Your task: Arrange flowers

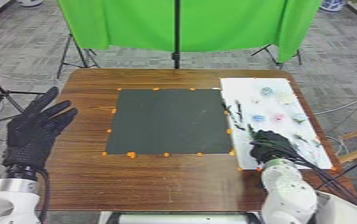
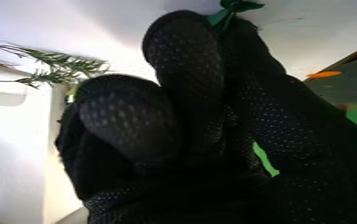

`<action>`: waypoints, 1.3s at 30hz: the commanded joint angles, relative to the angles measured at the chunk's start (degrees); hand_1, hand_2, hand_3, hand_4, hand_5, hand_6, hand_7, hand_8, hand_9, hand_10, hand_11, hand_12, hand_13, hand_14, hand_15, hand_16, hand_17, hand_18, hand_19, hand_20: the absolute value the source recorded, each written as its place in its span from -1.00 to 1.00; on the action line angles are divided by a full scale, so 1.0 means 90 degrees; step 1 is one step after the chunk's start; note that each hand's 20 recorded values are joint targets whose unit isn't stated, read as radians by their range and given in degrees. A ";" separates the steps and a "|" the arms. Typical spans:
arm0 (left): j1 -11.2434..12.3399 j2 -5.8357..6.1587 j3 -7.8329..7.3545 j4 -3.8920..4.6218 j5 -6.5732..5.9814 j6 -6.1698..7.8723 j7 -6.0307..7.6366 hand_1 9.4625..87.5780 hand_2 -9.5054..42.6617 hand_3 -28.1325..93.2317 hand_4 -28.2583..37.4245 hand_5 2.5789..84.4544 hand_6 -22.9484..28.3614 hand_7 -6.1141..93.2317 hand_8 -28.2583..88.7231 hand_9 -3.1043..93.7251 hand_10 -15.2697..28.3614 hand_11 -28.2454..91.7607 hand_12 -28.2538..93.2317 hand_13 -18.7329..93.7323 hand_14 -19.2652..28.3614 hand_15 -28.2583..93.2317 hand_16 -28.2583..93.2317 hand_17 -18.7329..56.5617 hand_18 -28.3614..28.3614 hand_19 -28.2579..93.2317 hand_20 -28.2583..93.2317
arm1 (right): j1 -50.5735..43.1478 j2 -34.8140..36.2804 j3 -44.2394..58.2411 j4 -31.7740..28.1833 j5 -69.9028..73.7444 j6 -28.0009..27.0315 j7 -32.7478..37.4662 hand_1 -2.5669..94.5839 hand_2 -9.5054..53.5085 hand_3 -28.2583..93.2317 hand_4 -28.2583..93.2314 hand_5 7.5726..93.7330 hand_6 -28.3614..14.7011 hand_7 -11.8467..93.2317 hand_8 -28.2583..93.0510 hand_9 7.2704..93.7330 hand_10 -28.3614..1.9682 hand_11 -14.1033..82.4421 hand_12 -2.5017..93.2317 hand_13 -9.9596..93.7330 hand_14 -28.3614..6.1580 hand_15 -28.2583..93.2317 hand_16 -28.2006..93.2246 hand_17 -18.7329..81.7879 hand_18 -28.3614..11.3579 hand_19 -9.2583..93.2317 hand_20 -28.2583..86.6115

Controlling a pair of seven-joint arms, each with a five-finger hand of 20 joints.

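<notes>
Black dotted right hand (image 1: 270,145), feathery green sprigs (image 2: 68,64), white rectangle (image 1: 240,88).

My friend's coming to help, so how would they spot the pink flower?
On the right of the brown table lies a white board. Beyond the right hand, the pink flower sits between a blue flower and a paler one, its pink colour setting it apart.

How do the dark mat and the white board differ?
- Shape: the dark mat is wider than it is deep; the white board is narrower and longer front to back.
- Place: the mat is mid-table; the board is along the right side.
- Use: the board has flowers on it and the right hand at it; the mat has neither.
Shared: both lie flat.
</notes>
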 commanded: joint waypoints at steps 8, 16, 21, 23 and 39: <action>0.0149 0.0269 -0.0165 -0.0296 0.0101 0.0081 0.0273 -0.71 -0.35 0.74 -1.00 -0.25 0.18 -0.65 -0.66 -0.30 0.56 -0.10 -0.35 -0.26 0.88 0.21 -0.66 -0.76 0.69 0.23 -0.42 | 0.0628 0.0411 -0.0284 -0.0312 -0.0775 0.1144 -0.0009 0.15 -0.93 0.73 -0.90 0.75 0.04 -0.20 -0.12 0.99 0.10 0.17 -0.50 0.92 0.19 0.54 -0.20 0.55 -0.51 1.00 0.36; -0.0035 0.0379 -0.0205 -0.0390 0.0255 0.0012 0.0220 -0.71 -0.36 0.74 -1.00 -0.25 0.18 -0.65 -0.66 -0.31 0.56 -0.10 -0.35 -0.25 0.88 0.21 -0.66 -0.76 0.69 0.24 -0.42 | 0.1854 0.0141 -0.0949 -0.0434 -0.0724 0.1273 -0.0410 0.14 -0.95 0.74 -0.88 0.76 0.04 -0.20 -0.11 1.00 0.11 0.18 -0.50 0.94 0.19 0.53 -0.19 0.57 -0.52 1.00 0.38; -0.0193 0.0458 -0.0128 -0.0393 0.0269 0.0016 0.0213 -0.71 -0.36 0.74 -1.00 -0.25 0.18 -0.65 -0.66 -0.30 0.56 -0.10 -0.35 -0.25 0.88 0.21 -0.66 -0.75 0.70 0.25 -0.42 | 0.2999 -0.0422 -0.1731 -0.0206 -0.0447 0.1228 -0.0696 0.13 -0.96 0.74 -0.87 0.77 0.04 -0.21 -0.11 1.00 0.11 0.19 -0.51 0.94 0.19 0.53 -0.19 0.57 -0.52 1.00 0.39; -0.0272 0.0465 -0.0137 -0.0396 0.0300 -0.0020 0.0111 -0.71 -0.36 0.74 -1.00 -0.25 0.18 -0.65 -0.66 -0.30 0.56 -0.10 -0.35 -0.25 0.88 0.21 -0.66 -0.75 0.70 0.25 -0.41 | 0.3344 -0.0802 -0.1941 -0.0018 -0.0201 0.1178 -0.0853 0.13 -0.96 0.74 -0.87 0.77 0.04 -0.21 -0.11 1.00 0.11 0.19 -0.51 0.94 0.19 0.53 -0.19 0.57 -0.52 1.00 0.39; -0.1339 0.0940 0.0252 -0.0213 0.0264 -0.0152 0.0108 -0.71 -0.36 0.74 -1.00 -0.25 0.18 -0.65 -0.66 -0.30 0.56 -0.10 -0.35 -0.25 0.89 0.22 -0.67 -0.74 0.72 0.29 -0.40 | 0.5026 -0.3560 -0.3100 0.2160 0.2227 0.0329 -0.1521 0.13 -0.96 0.73 -0.87 0.77 0.05 -0.20 -0.11 1.00 0.13 0.19 -0.51 0.94 0.21 0.53 -0.18 0.57 -0.52 1.00 0.39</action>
